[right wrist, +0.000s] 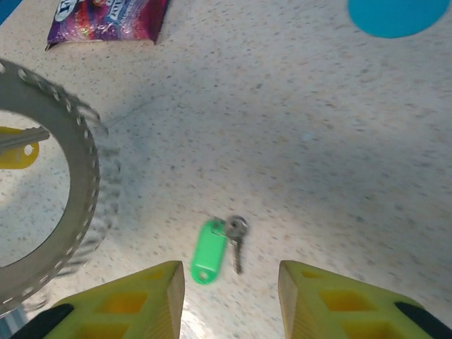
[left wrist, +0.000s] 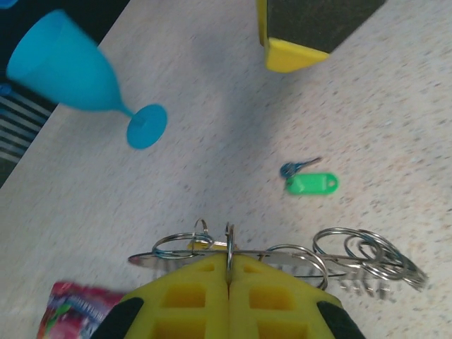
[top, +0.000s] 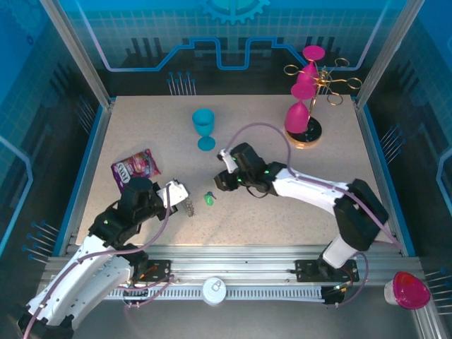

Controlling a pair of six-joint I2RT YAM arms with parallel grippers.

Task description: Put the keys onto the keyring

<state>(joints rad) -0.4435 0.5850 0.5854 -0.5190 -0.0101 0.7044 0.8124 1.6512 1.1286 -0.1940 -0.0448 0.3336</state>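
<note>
We see left end effector (left wrist: 228, 264) clamped on grey frilly-edged metal keyring (right wrist: 85, 176). Right end effector (right wrist: 232, 277) spread wide, green-tagged small metal keys (right wrist: 210, 251) lower centre on tabletop (right wrist: 318, 141).

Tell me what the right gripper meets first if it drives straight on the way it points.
Likely the green-tagged key, lying on the table just ahead of the open right gripper, between its fingers. Nothing seems to stand before it, though depth is unclear.
</note>
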